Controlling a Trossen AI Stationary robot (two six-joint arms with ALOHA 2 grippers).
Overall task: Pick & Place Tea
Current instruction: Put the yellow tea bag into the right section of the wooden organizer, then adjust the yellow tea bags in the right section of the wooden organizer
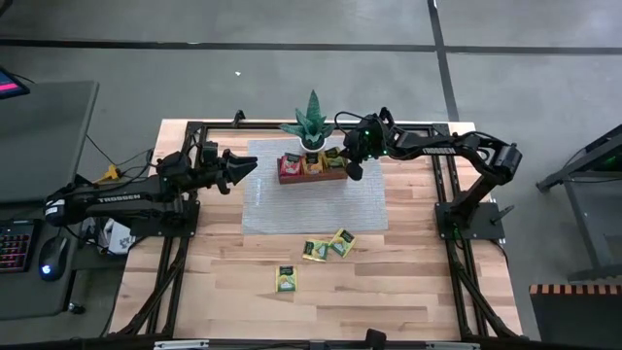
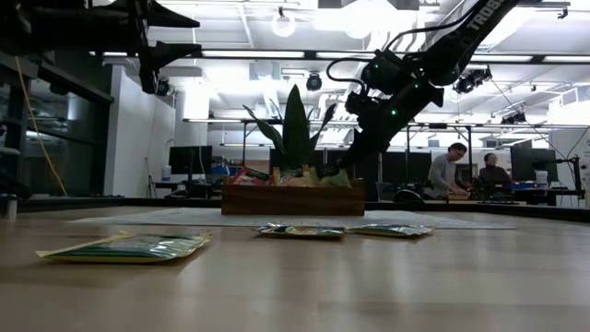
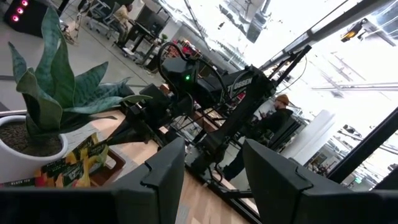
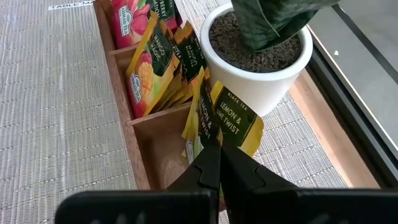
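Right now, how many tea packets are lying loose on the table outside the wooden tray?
3. One green packet lies alone nearest the front edge; two more lie side by side, just off the mat. None looks hidden.

Red packets stand upright in one end compartment, orange mango ones lean in the middle, and a yellow lemon packet stands tilted at the other end (pinched at its lower edge). Three green-and-yellow packets lie flat on the desk, two touching, one apart.
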